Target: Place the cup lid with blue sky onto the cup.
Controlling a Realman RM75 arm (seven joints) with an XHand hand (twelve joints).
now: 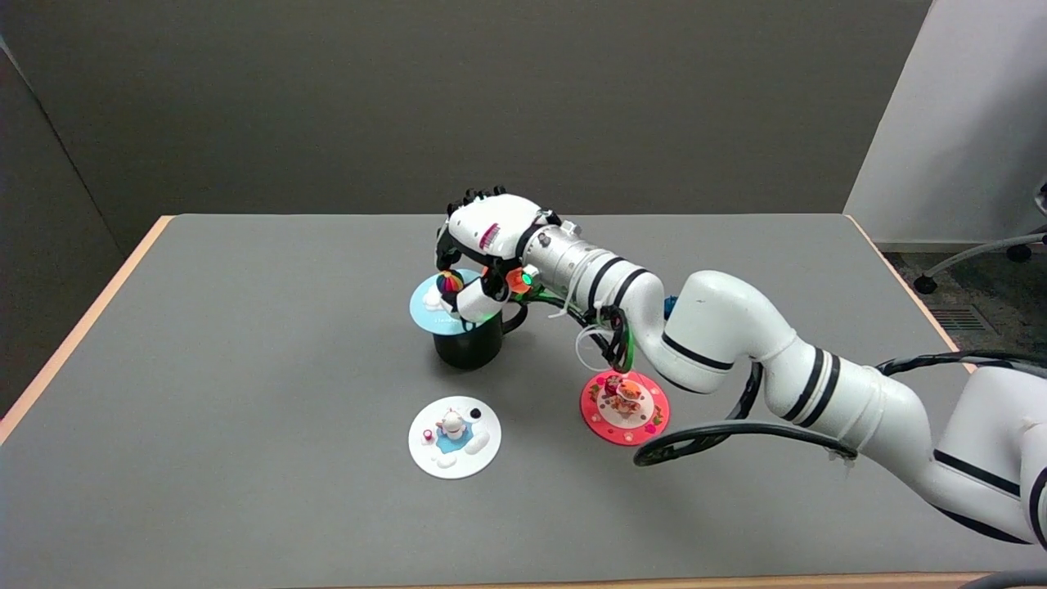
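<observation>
The sky-blue cup lid (431,307), with white clouds and a small coloured balloon knob (449,283), lies across the top of the black cup (468,343) near the table's middle, overhanging it to the left. My right hand (483,245) is directly above the cup, fingers curled down around the knob, thumb on the lid's right part. The cup's handle (515,319) pokes out to the right, under my wrist. The hand hides the lid's far right edge.
A white lid (454,438) with a small figure lies in front of the cup. A red lid (625,406) with a figure lies to the right, partly under my forearm. A black cable (703,438) loops near it. The grey table (245,368) has wooden edges.
</observation>
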